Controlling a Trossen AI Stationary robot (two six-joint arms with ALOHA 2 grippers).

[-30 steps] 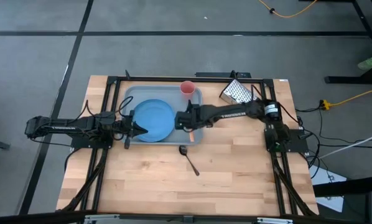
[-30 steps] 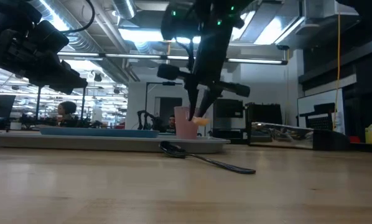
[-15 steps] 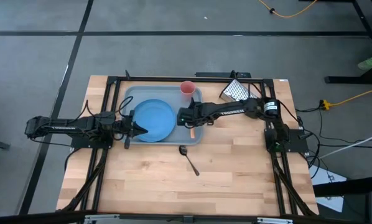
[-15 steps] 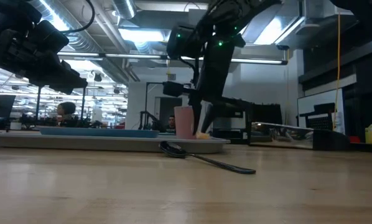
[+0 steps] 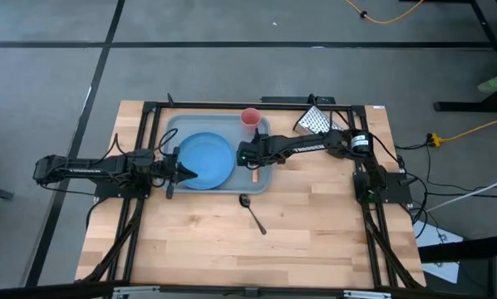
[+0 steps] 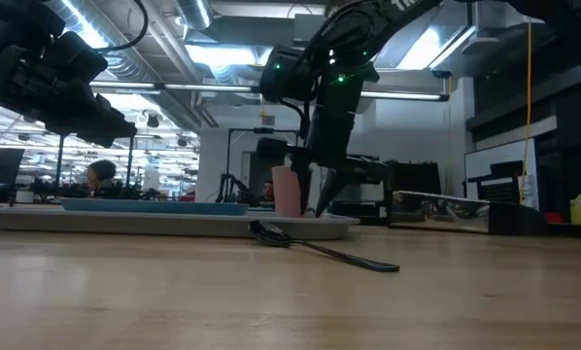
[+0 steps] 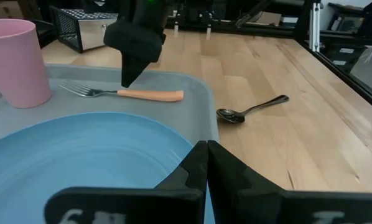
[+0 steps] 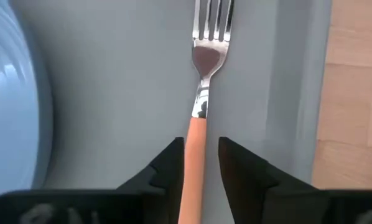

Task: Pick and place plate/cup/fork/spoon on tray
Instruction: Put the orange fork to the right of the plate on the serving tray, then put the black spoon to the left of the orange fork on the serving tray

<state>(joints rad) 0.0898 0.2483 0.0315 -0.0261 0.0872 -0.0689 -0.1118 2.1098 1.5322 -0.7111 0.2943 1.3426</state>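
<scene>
The large rectangular grey-blue plastic tray (image 5: 175,126) is sitting toward the far side of the wooden surface (image 5: 215,241). The round flat bright-blue plate (image 5: 207,160) is lying inside it, and the small pink-red plastic cup (image 5: 250,118) is standing upright in the tray's far right corner.

The small fork with silver tines and an orange-tan handle (image 8: 201,99) is lying flat on the tray floor, between the plate and the tray's right rim. The right end effector (image 5: 245,154) is hanging just over the tray beside the plate; its two dark fingers (image 8: 169,163) are standing slightly parted on either side of the orange handle, not closed on it.

The small dark metallic spoon (image 5: 253,212) is lying on the bare wood just outside the tray's near rim, handle pointing away from the tray.

The left end effector (image 5: 188,174) is waiting at the plate's left edge, its fingers (image 7: 195,168) pressed together with nothing between them. A metal box grater (image 5: 313,122) is lying right of the tray.
</scene>
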